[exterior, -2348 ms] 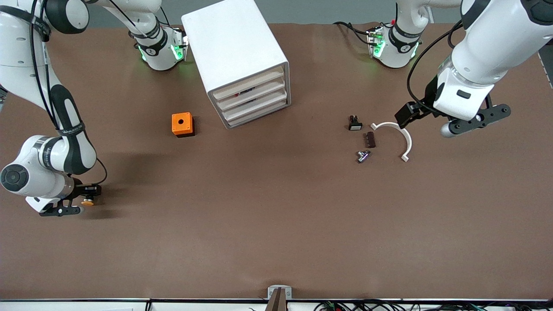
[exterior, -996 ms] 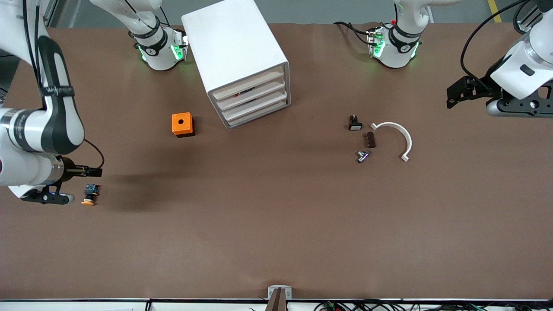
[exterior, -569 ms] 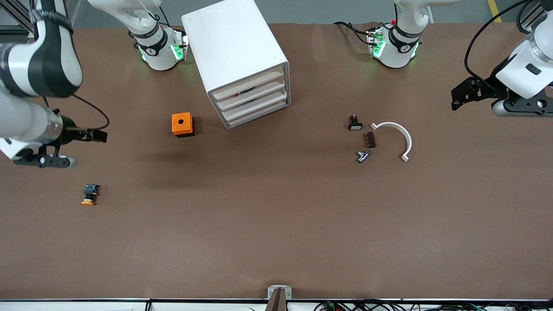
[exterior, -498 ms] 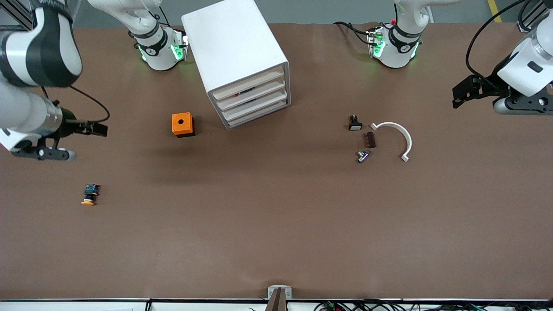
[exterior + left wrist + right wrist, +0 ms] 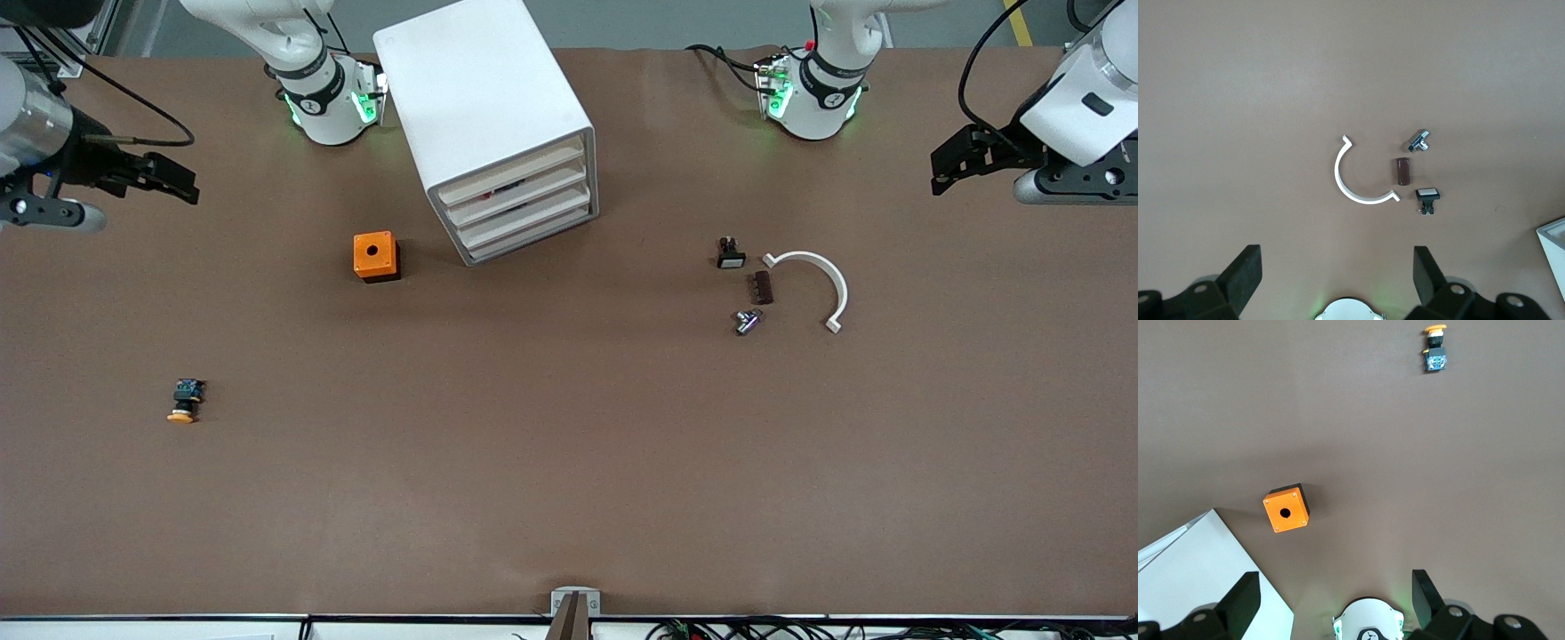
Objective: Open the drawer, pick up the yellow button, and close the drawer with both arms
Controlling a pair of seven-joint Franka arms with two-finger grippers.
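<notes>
The white cabinet (image 5: pixel 484 107) stands between the two arm bases, and its top drawer (image 5: pixel 511 172) sits flush and closed. The button (image 5: pixel 184 400), with its orange cap and black-and-blue body, lies alone on the table toward the right arm's end. It is nearer the front camera than the orange box (image 5: pixel 374 255), and it also shows in the right wrist view (image 5: pixel 1435 348). My right gripper (image 5: pixel 169 178) is open and empty, high over the table's right-arm end (image 5: pixel 1335 590). My left gripper (image 5: pixel 956 164) is open and empty, high over the left-arm end (image 5: pixel 1337 267).
A white arc-shaped part (image 5: pixel 822 280), a black-and-white part (image 5: pixel 730 254), a brown block (image 5: pixel 762 287) and a small metal piece (image 5: pixel 748 321) lie together toward the left arm's end. The orange box (image 5: pixel 1286 510) with a hole sits beside the cabinet (image 5: pixel 1198 583).
My right gripper let go of the button on the table, then rose and drew back toward its base. My left gripper withdrew toward the left arm's end. The button stayed put.
</notes>
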